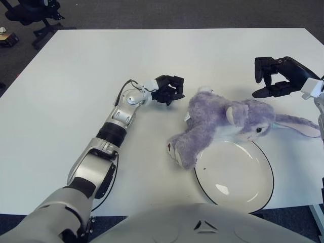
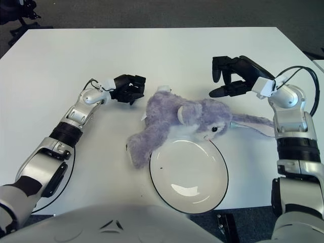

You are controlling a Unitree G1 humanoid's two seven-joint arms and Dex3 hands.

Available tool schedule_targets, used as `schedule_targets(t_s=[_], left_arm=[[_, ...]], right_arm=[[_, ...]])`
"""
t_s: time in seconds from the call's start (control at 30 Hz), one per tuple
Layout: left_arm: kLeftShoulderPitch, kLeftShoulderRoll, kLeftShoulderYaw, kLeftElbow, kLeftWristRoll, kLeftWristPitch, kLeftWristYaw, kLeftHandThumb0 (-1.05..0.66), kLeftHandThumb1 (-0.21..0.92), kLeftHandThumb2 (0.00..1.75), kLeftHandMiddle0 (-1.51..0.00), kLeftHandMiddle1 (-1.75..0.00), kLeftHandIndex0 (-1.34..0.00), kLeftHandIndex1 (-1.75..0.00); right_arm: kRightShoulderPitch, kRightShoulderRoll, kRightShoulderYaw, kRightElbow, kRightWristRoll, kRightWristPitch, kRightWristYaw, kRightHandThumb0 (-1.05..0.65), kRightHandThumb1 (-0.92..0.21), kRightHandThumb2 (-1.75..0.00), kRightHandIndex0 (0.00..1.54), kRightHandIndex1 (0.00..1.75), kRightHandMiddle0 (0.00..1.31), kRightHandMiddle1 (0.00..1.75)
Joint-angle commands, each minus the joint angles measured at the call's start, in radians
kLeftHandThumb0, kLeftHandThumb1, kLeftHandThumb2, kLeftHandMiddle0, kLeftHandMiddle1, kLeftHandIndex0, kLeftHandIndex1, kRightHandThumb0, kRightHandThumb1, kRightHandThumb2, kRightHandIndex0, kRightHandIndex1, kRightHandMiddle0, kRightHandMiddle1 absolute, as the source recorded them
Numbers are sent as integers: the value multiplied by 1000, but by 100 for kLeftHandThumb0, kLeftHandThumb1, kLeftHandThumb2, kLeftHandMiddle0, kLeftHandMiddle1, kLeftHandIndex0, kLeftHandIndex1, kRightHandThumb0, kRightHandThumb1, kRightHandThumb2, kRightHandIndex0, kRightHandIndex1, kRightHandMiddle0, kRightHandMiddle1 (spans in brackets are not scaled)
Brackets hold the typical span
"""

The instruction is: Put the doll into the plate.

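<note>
The doll [image 1: 223, 123], a purple plush rabbit, lies on its belly across the middle right of the frame, not in the plate: its head and chest overlap the plate's upper rim, while the rest of the body stretches up and to the left onto the bare table. One long ear with a pink lining trails off toward the right edge, and one leg reaches down-left, its foot ending just beside the plate's left rim.

The plate [image 1: 238, 188] (white, with a thin dark edge) sits in the lower right, and nothing lies inside it beyond the overlapping head.

The left hand [image 1: 167, 91] shows just left of the doll's rump, close to it but apart, its dark fingers curled in and gripping nothing. Its silver forearm runs down toward the lower left corner.

The right hand [image 2: 234, 76] hangs in the upper right of the frame, above the doll's head and clear of it, fingers curved and only slightly parted with nothing between them.

The white table [image 1: 76, 76] fills most of the view; an office chair [image 1: 30, 12] stands on dark floor in the upper left corner.
</note>
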Motion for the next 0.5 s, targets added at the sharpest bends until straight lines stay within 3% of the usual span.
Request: schedule_targets(t_s=[0.0, 0.3, 0.33, 0.37, 0.4, 0.43, 0.47], left_arm=[[-45, 17, 32, 60, 12, -56, 14, -30, 92, 20, -103, -175, -87, -175], [-81, 9, 55, 151, 19, -133, 12, -30, 92, 20, -102, -175, -87, -175], [-88, 10, 58, 172, 34, -166, 41, -30, 92, 20, -102, -175, -87, -175], [-94, 12, 62, 189, 45, -193, 63, -29, 92, 19, -102, -175, -87, -175], [-99, 13, 63, 204, 57, -215, 83, -28, 92, 19, -102, -175, -87, -175], [-104, 13, 65, 217, 66, -232, 96, -28, 92, 19, -101, -175, -87, -175], [-108, 14, 64, 227, 74, -242, 107, -28, 92, 19, -101, -175, -87, -175]], right_arm=[[21, -1, -43, -81, 114, 105, 42, -35, -92, -20, 53, 175, 46, 151], [43, -6, -71, -134, 137, 167, 55, -36, -92, -24, 48, 175, 48, 145], [81, -6, -87, -177, 103, 158, 28, -36, -92, -24, 48, 175, 48, 145], [109, -6, -100, -209, 76, 152, 8, -36, -89, -20, 44, 150, 36, 113], [130, -6, -110, -234, 59, 149, -6, -36, -88, -14, 44, 129, 31, 86], [141, -5, -115, -249, 50, 149, -14, -37, -88, -9, 43, 111, 30, 65], [146, -8, -122, -258, 52, 157, -12, -37, -88, -8, 44, 104, 30, 57]])
